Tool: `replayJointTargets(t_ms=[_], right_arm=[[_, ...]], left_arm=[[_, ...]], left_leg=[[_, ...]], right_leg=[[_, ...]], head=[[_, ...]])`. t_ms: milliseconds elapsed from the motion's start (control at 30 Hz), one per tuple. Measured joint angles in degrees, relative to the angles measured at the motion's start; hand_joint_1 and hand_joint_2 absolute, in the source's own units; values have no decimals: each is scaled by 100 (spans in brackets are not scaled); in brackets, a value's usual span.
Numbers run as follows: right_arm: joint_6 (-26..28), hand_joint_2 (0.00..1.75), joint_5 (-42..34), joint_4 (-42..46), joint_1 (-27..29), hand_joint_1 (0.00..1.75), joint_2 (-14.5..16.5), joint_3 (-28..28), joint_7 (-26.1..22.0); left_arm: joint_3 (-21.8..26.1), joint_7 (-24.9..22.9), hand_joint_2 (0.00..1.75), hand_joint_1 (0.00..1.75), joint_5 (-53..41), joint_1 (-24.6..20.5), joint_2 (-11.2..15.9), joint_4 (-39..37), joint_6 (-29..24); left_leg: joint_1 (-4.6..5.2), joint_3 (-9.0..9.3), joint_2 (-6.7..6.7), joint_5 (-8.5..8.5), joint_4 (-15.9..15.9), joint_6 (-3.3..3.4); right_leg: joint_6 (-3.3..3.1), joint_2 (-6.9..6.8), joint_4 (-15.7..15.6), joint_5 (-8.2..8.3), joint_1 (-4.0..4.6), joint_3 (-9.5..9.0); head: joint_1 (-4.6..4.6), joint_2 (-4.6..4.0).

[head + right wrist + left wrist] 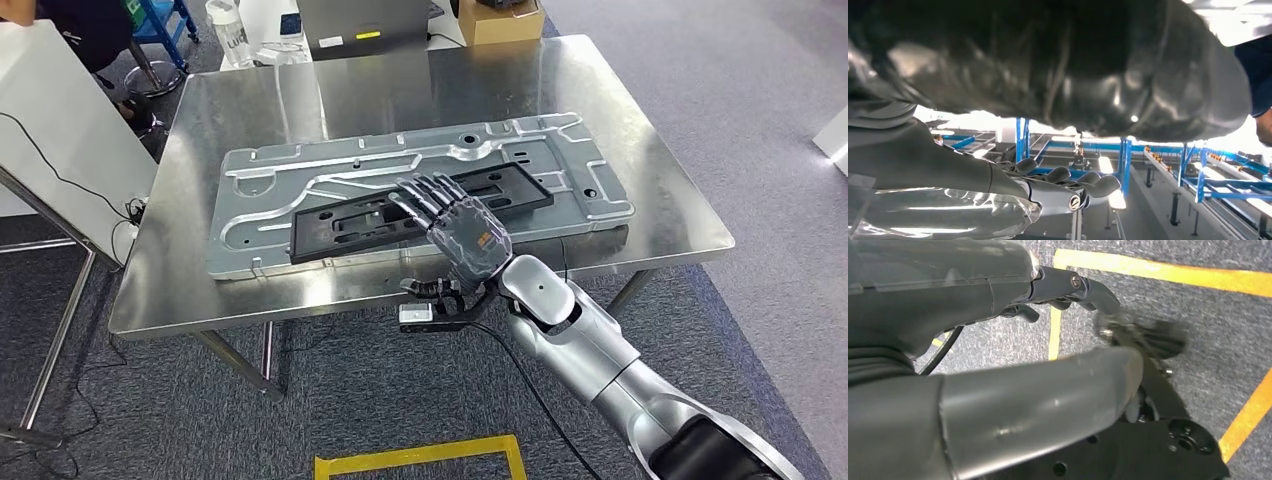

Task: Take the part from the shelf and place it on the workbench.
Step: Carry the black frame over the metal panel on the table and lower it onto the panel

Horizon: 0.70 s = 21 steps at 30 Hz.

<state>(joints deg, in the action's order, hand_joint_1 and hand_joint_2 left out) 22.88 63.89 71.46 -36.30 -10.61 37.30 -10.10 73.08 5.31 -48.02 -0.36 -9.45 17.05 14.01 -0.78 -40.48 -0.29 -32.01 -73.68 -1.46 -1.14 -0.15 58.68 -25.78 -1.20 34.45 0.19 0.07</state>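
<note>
A flat black part point(350, 225) lies on a large silver stamped plate point(300, 170) on the steel workbench point(300, 100). My right hand point(455, 225) is stretched out palm down over the right half of the black part, at the bench's near edge. Its fingers point(1063, 186) are straight and apart, and nothing is held in them. I cannot tell whether the fingertips touch the part. My left hand point(998, 405) hangs over the carpet, with its fingers point(1073, 285) loose and nothing in them.
A cardboard box point(500, 20), a grey case point(365, 25) and a plastic bottle point(228, 30) stand beyond the bench's far edge. A white slanted board point(60, 120) stands on the left and a person point(80, 25) sits at top left. Yellow tape point(420, 458) marks the floor.
</note>
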Motion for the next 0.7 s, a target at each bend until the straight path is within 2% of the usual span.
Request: replayJointTargets(t_ms=[33, 67, 100, 133, 167, 233, 267, 300, 333, 400, 433, 467, 500, 533, 567, 600, 633, 667, 700], right_arm=[[27, 0, -4, 103, 91, 0, -51, -17, -3], [58, 0, -12, 218, 184, 0, -100, -38, -13], [90, 0, -29, 344, 287, 0, -149, -62, -25], [119, 0, -55, 474, 397, 0, -197, -87, -41], [135, 0, -101, 594, 515, 0, -240, -111, -58], [115, 0, -254, 822, 816, 0, -327, -166, -90], [91, 0, -345, 924, 1005, 0, -370, -199, -96], [67, 0, -420, 1018, 1214, 0, -413, -239, -100], [58, 0, -467, 1091, 1427, 0, -450, -284, -104], [60, 0, -502, 1189, 1827, 0, -506, -371, -126], [69, 0, -503, 1219, 1988, 0, -524, -405, -141], [75, 0, -503, 1247, 2116, 0, -540, -430, -154], [74, 0, -505, 1271, 2205, 0, -551, -450, -162], [51, 0, -524, 1296, 2269, 0, -557, -472, -166], [5, 0, -566, 1326, 2320, 0, -561, -500, -166], [-41, 0, -637, 1360, 2381, 0, -560, -546, -164], [-81, 0, -726, 1391, 2466, 0, -556, -608, -165], [-97, 0, -799, 1415, 2542, 0, -553, -662, -168], [-92, 0, -849, 1430, 2605, 0, -549, -704, -171]], left_arm=[[4, 2, 0, 0, 0, -2, -1, 0, -14], [8, 4, 0, 0, 0, -5, -3, 0, -27], [15, 6, 0, 0, 0, -8, -7, 0, -39], [23, 9, 0, 0, 0, -14, -13, 0, -49], [37, 12, 0, 0, 2, -20, -26, 0, -59], [85, 18, 0, 0, 15, -25, -71, 0, -82], [113, 23, 0, 0, 31, -29, -105, 0, -98], [139, 27, 0, 0, 48, -35, -134, 1, -118], [161, 32, 0, 0, 67, -42, -163, 3, -137], [211, 36, 0, 0, 95, -49, -205, 10, -164], [233, 36, 0, 0, 102, -48, -225, 13, -167], [250, 36, 0, 0, 106, -47, -242, 17, -168], [260, 35, 0, 0, 105, -48, -258, 22, -168], [266, 34, 0, 0, 104, -52, -273, 27, -168], [272, 33, 0, 0, 102, -62, -288, 33, -167], [279, 26, 0, 0, 93, -72, -309, 37, -167], [288, 19, 0, 0, 83, -81, -326, 44, -171], [295, 12, 0, 0, 72, -88, -340, 49, -174], [298, 6, 0, 0, 64, -88, -350, 52, -178]], left_leg=[[-1, 220, 0, 127, 216, 4], [-1, 513, -2, 235, 584, 18], [7, 809, -7, 284, 994, 40], [18, 1028, -13, 293, 1316, 69], [31, 1148, -19, 267, 1514, 99], [43, 1145, -21, 288, 1598, 177], [37, 1127, -9, 333, 1624, 231], [28, 1096, 2, 385, 1645, 297], [21, 1050, 14, 445, 1669, 362], [42, 924, 22, 552, 1666, 438], [58, 848, 25, 603, 1657, 449], [75, 766, 32, 654, 1644, 450], [91, 684, 42, 701, 1626, 446], [104, 603, 52, 745, 1603, 441], [113, 532, 62, 786, 1575, 435], [126, 477, 63, 821, 1547, 423], [132, 441, 61, 852, 1525, 409], [137, 424, 58, 873, 1511, 396], [141, 416, 54, 886, 1504, 385]], right_leg=[[16, -2, 20, 30, -3, 57], [39, -2, 40, 57, -6, 102], [67, 0, 58, 83, -1, 141], [103, 0, 66, 114, 5, 165], [142, -1, 68, 145, 10, 177], [227, -2, 45, 216, 16, 177], [260, 1, 59, 193, 11, 187], [287, 5, 136, 83, 8, 216], [307, 9, 318, -125, 5, 279], [335, 13, 971, -678, -6, 475], [349, 13, 1313, -863, -7, 560], [357, 13, 1534, -911, -6, 577], [354, 13, 1573, -839, -4, 504], [336, 13, 1410, -693, 1, 323], [302, 13, 1080, -554, 15, 46], [257, 9, 664, -507, 38, -270], [216, 2, 289, -513, 59, -537], [186, -5, 30, -558, 78, -718], [171, -13, -108, -603, 87, -803]], head=[[1, 0], [0, 0], [-1, 0], [0, 0], [0, 0], [2, 0], [2, 0], [3, 0], [4, 0], [4, 0], [4, 0], [3, 0], [3, 0], [3, 0], [3, 0], [3, 0], [2, 0], [0, 0], [-2, 0]])
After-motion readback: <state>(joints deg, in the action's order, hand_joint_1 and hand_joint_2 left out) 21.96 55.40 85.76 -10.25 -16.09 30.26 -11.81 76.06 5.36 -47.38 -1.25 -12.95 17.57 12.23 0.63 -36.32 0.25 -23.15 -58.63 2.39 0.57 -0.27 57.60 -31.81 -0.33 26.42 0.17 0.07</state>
